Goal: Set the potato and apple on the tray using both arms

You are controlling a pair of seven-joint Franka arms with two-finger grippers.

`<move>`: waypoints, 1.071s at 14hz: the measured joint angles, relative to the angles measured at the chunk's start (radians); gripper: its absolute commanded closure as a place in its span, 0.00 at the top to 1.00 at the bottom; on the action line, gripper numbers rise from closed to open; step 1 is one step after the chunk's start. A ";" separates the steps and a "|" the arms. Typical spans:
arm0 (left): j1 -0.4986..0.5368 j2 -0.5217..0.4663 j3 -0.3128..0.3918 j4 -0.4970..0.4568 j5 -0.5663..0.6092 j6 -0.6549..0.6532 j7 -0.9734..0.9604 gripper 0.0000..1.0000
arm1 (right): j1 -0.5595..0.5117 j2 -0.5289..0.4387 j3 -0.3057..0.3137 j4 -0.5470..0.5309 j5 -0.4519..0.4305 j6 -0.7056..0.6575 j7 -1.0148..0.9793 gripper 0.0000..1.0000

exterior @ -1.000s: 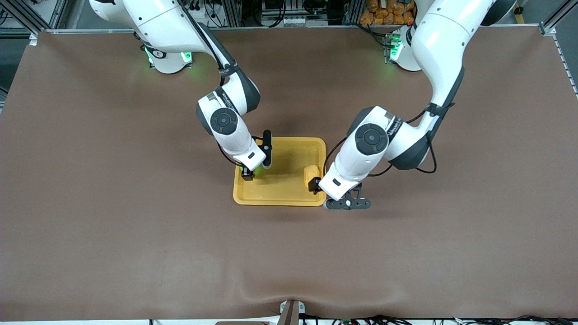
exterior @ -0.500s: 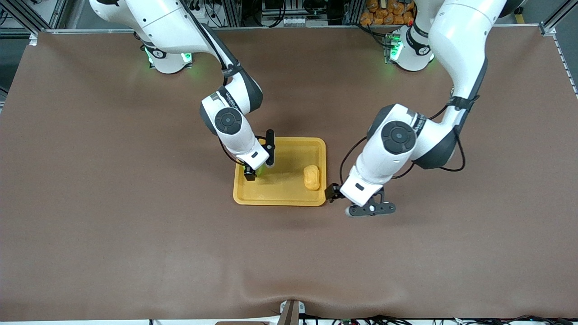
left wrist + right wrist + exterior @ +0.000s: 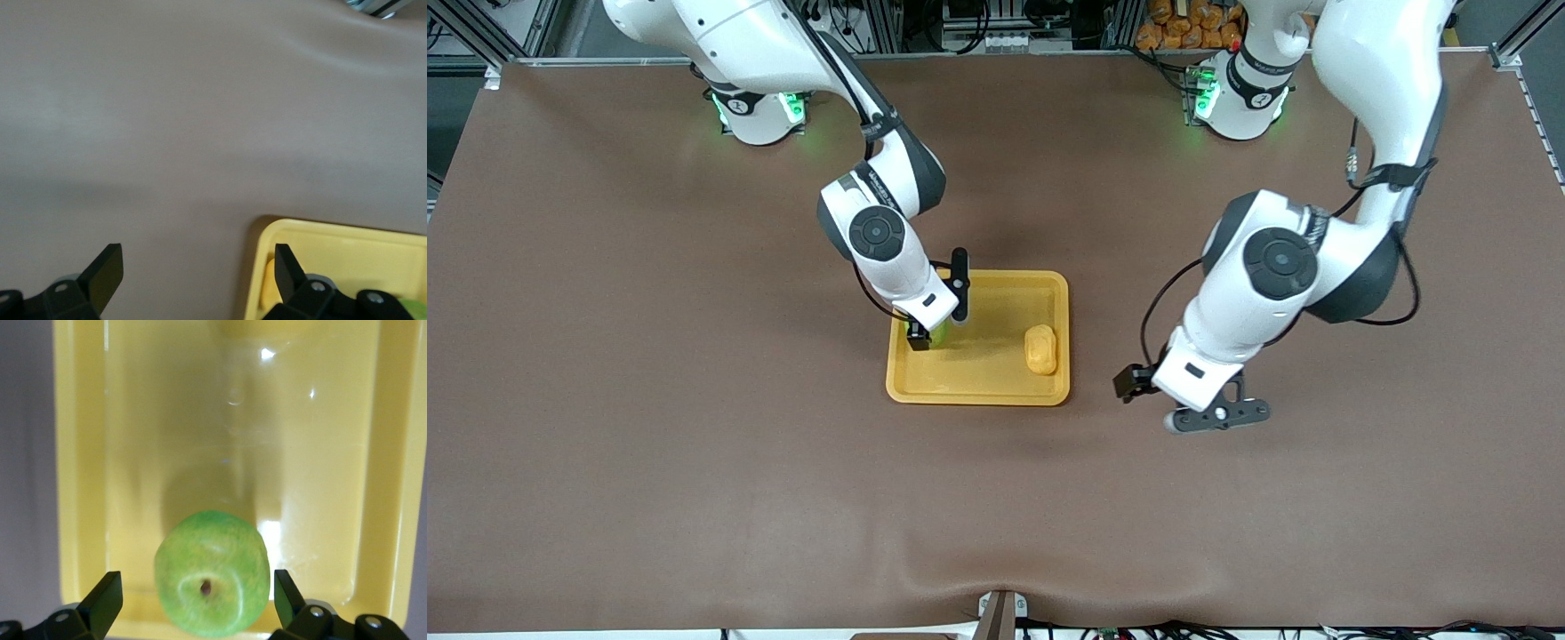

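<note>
The yellow-orange tray lies mid-table. The potato lies on it at the end toward the left arm. The green apple lies on the tray at the end toward the right arm; in the front view only a green sliver shows under the wrist. My right gripper is open, a finger on each side of the apple with gaps; in the front view it is low over the tray. My left gripper is open and empty over bare table beside the tray; it also shows in the left wrist view.
The brown table cover spreads all round the tray. A fold in the cover runs along the edge nearest the front camera. Both arm bases stand at the table's top edge.
My left gripper has drawn away from the potato and off the tray toward the left arm's end, leaving the potato on the tray. My right gripper has hardly moved.
</note>
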State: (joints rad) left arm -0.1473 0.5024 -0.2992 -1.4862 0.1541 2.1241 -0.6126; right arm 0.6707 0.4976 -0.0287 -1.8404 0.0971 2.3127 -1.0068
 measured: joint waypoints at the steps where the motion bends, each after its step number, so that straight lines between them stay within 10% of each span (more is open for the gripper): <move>1: 0.015 -0.018 0.000 0.000 0.000 -0.035 0.021 1.00 | 0.000 -0.019 0.000 0.000 0.000 -0.024 0.000 1.00; 15: 0.213 -0.209 -0.002 -0.001 0.000 -0.392 0.375 1.00 | -0.255 -0.335 -0.037 0.005 0.000 -0.293 0.018 1.00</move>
State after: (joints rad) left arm 0.0654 0.2938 -0.3012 -1.4868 0.1544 1.7321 -0.2374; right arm 0.4152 0.1626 -0.0656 -1.8351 0.0973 2.0198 -0.9891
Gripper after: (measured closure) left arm 0.000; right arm 0.000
